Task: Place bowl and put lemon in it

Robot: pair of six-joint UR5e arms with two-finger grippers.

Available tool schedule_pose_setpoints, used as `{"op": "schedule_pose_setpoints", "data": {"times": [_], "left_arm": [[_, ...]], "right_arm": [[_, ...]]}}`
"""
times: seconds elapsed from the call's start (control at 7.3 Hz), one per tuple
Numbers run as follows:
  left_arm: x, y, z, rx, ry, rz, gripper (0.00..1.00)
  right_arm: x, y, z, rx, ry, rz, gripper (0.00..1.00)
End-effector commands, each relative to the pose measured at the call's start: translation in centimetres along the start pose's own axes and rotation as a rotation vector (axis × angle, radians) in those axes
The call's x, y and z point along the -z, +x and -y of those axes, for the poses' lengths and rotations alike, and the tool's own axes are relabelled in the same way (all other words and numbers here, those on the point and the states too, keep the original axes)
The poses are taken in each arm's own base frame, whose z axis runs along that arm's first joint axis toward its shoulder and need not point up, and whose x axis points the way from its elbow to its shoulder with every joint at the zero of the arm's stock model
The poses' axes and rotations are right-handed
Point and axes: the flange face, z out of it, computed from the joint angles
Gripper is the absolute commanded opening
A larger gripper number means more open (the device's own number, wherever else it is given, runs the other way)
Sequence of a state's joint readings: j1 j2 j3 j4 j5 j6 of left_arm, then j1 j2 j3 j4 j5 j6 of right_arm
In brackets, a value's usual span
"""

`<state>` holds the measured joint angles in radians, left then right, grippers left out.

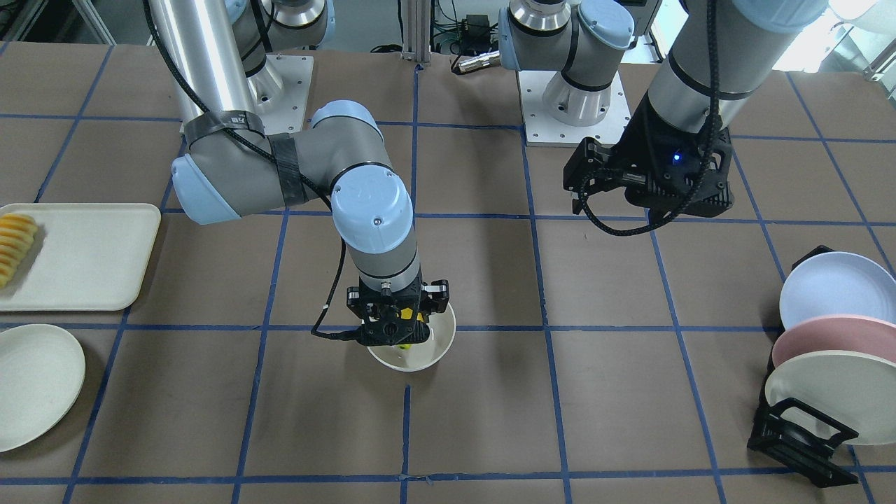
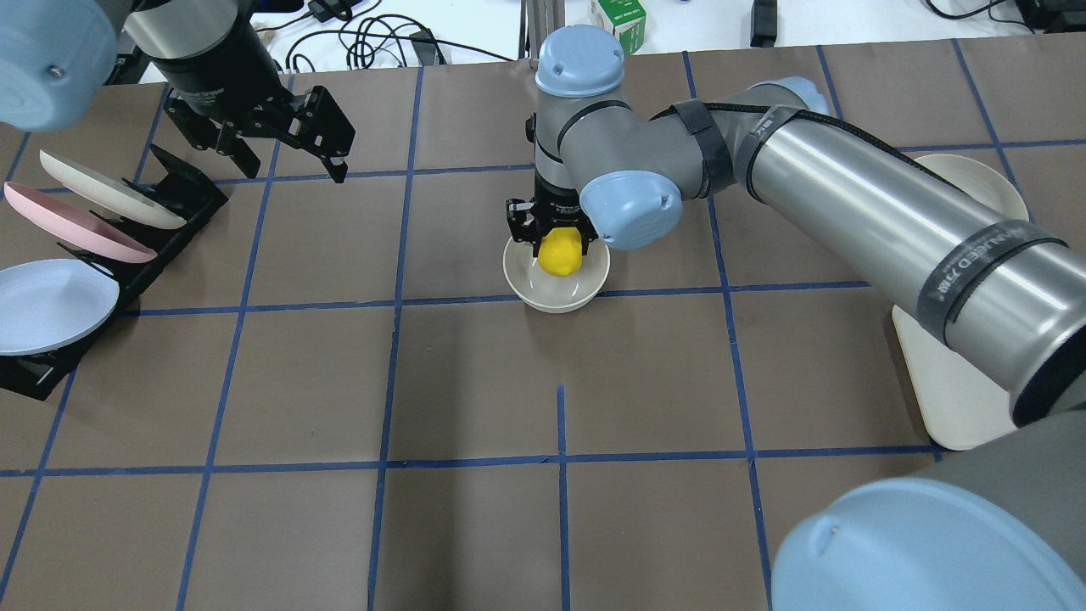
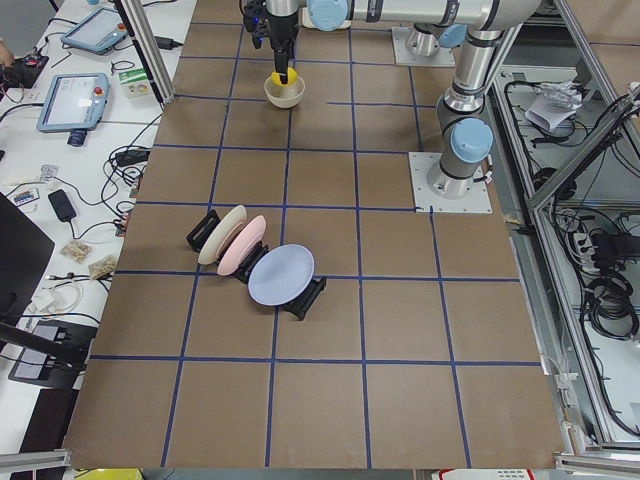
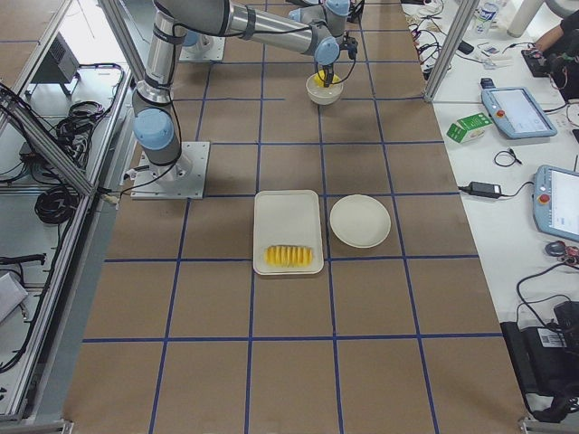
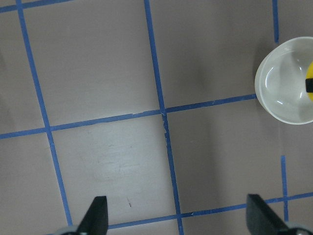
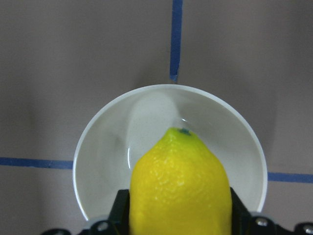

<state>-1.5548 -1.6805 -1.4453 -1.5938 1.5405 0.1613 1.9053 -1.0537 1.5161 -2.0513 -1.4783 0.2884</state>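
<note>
The bowl [image 2: 551, 294] was down; right gripper [image 2: 559, 244] clenched the lemon [image 2: 561, 254] just over it, not released yet. Left gripper [image 2: 293, 161] hung spread, empty.

1. The bright yellow oval lemon [image 6: 180, 191] has dimpled skin and a small greenish tip. It sits between the black fingers [image 6: 122, 215] of the right gripper [image 2: 560, 240].
2. Below those fingers, the deep round off-white glossy bowl [image 6: 105, 152] shows white glints.
3. The brown paper-covered table [image 2: 297, 382] carries a blue tape grid.
4. The left gripper [image 5: 178, 218] also has black fingers [image 5: 98, 218].
5. Well apart from all the fingers, a black plate rack [image 1: 798, 437] holds a pale blue round plate [image 1: 836, 287], a pink round plate [image 1: 833, 341] and a cream round plate [image 1: 833, 395].
</note>
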Motion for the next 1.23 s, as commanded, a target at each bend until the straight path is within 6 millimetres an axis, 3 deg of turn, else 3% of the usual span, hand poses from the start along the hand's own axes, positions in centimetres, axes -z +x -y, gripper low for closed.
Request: {"op": "schedule_pose_setpoints", "data": {"times": [0.0, 0.14, 0.27, 0.41, 0.55, 0.68, 0.82, 1.1], "left_arm": [[-0.2, 0.1, 0.1, -0.002, -0.002, -0.001, 1.00], [-0.3, 0.1, 0.2, 0.009, -0.005, 0.000, 1.00], [-0.1, 0.1, 0.1, 0.012, -0.001, 0.000, 1.00], [0.1, 0.1, -0.1, 0.012, 0.002, 0.002, 1.00], [-0.1, 0.2, 0.0, 0.010, -0.001, 0.001, 1.00], [-0.1, 0.2, 0.1, 0.012, -0.001, 0.001, 1.00], [0.0, 0.1, 0.0, 0.013, 0.002, 0.005, 1.00], [-0.2, 0.1, 0.2, 0.012, -0.001, 0.003, 1.00]], "right_arm": [[-2.4, -0.1, 0.5, 0.007, -0.011, 0.001, 0.00], [-3.3, 0.0, 0.6, 0.005, -0.023, -0.002, 0.00], [-4.6, 0.1, 0.8, 0.004, -0.039, -0.007, 0.07], [-4.9, 0.1, 0.8, 0.002, -0.043, -0.008, 0.22], [-5.2, 0.1, 0.8, -0.002, -0.048, -0.010, 0.68], [-5.5, 0.2, 0.7, -0.008, -0.055, -0.012, 0.89], [-5.5, 0.3, 0.8, -0.010, -0.055, -0.012, 1.00], [-1.7, 0.4, 0.8, -0.009, -0.009, -0.006, 1.00]]}}
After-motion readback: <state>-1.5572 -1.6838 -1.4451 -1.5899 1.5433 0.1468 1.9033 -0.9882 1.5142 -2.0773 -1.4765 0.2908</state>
